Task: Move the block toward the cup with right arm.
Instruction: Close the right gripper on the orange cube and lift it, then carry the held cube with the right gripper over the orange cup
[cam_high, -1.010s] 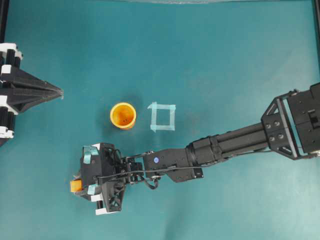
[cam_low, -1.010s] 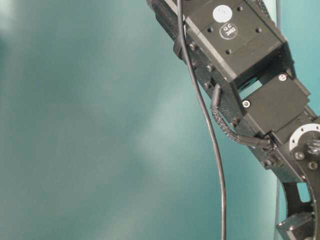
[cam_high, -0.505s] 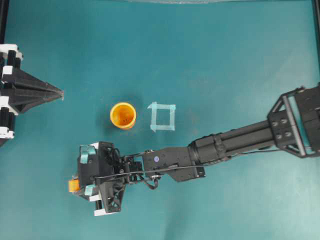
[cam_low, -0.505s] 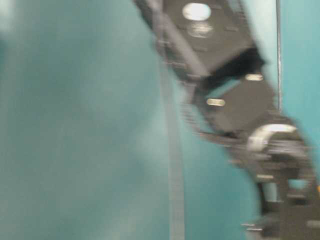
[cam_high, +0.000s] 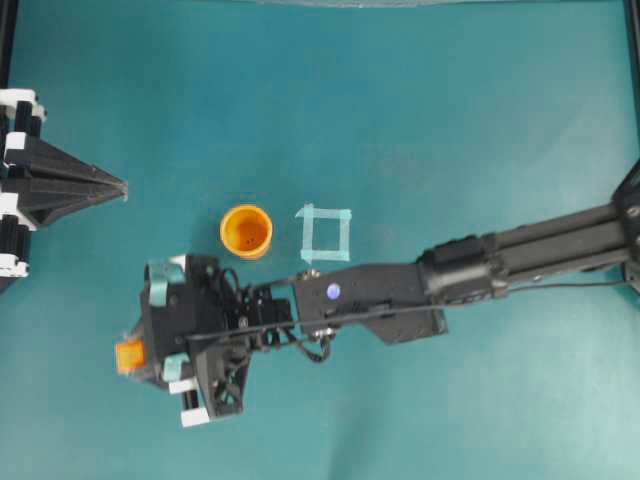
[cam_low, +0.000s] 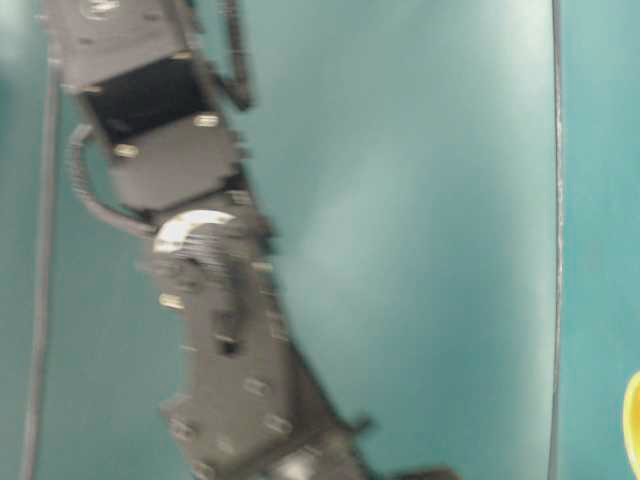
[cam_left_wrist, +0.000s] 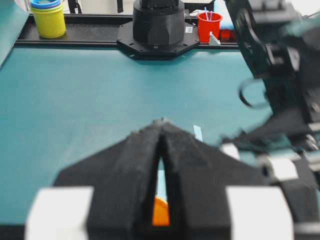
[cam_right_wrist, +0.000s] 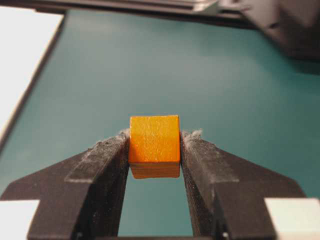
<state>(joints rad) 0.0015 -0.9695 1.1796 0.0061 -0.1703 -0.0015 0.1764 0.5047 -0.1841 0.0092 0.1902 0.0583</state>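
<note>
The block (cam_right_wrist: 154, 145), a small orange cube, is clamped between the black fingertips of my right gripper (cam_right_wrist: 156, 138), with teal table showing under it. Overhead, the block (cam_high: 129, 356) sticks out at the left end of the right gripper (cam_high: 140, 350), down and left of the cup (cam_high: 246, 231). The cup is round, orange-yellow and upright. My left gripper (cam_high: 118, 187) rests shut at the left edge, empty, pointing right. In the left wrist view its tips (cam_left_wrist: 161, 122) meet, and a sliver of the cup (cam_left_wrist: 160, 212) shows through the slit behind them.
A pale blue tape square (cam_high: 325, 234) lies just right of the cup. The right arm (cam_high: 480, 275) stretches across the lower middle of the table. Stacked yellow cups (cam_left_wrist: 48, 20) and a red cup (cam_left_wrist: 209, 26) stand beyond the far edge.
The right gripper closed on the block and carried it a little left and up in the overhead view. The arm looks larger. The left arm stayed still.
</note>
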